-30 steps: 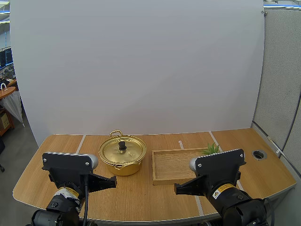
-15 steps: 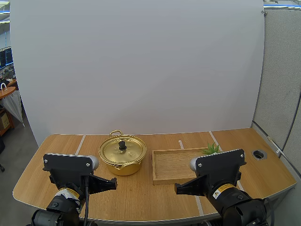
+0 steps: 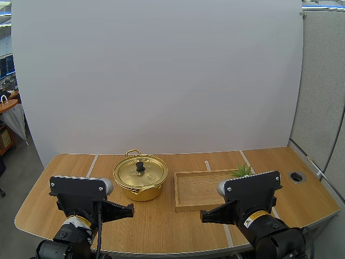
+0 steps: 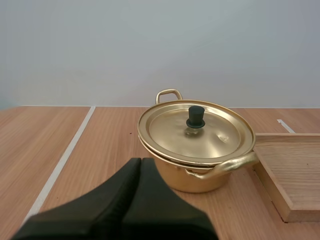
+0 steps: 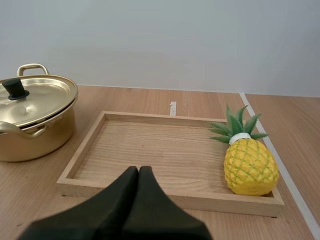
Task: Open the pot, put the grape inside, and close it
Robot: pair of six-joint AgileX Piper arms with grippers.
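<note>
On the table (image 3: 161, 222), a little left of its middle and nearer the far edge than the near one, stands a golden pot (image 3: 140, 186). Its lid (image 4: 200, 134) sits flat on the rim, with the black knob (image 4: 195, 116) upright at the centre. One loop handle (image 4: 169, 93) faces the far edge and the other (image 4: 226, 167) points toward the near edge and the tray.

Just beside the pot, on its right, lies a shallow wooden tray (image 3: 200, 190). The high view shows a narrow strip of bare table between the two.

There is no grape here. The fruit in the tray is a small yellow pineapple (image 5: 250, 167), which rests at the tray's right end, close to the right rim, with its green leaf crown turned toward the table's far edge.

The left gripper (image 4: 141, 162) hangs above the near edge, in front of the pot and well apart from it. Its two black fingers are pressed together into one dark wedge, with nothing between them. The right gripper (image 5: 138, 171) hangs above the near edge in front of the tray's near rim, likewise clenched on nothing. It points across the tray, and the pineapple is off to its right.

A white tape line (image 4: 60, 165) runs across the wood to the left of the pot.
</note>
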